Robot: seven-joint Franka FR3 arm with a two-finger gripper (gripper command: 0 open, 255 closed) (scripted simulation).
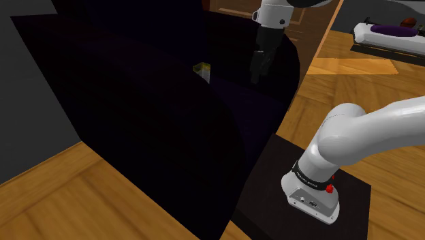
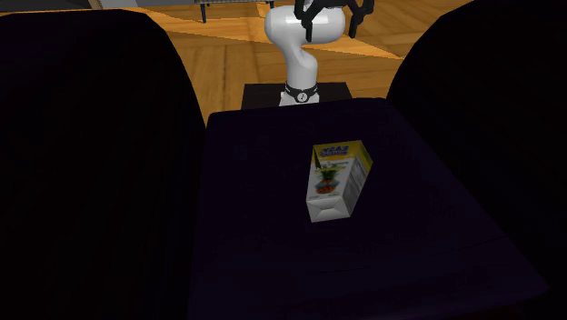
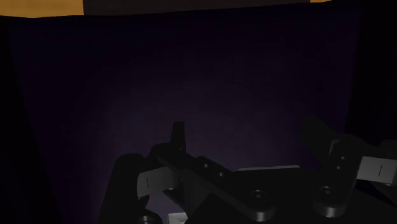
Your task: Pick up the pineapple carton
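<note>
The carton sits on the dark armchair's seat, well apart from the gripper, whose jaws are spread wide and hold nothing; it looks light and a bit squashy, so pinch its two flat sides gently.

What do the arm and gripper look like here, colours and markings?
The arm has glossy white rounded links with dark joints. A black band with small pale lettering rings its lowest link, and red marks sit on the light grey base. The gripper is all black, with two fingers.
</note>
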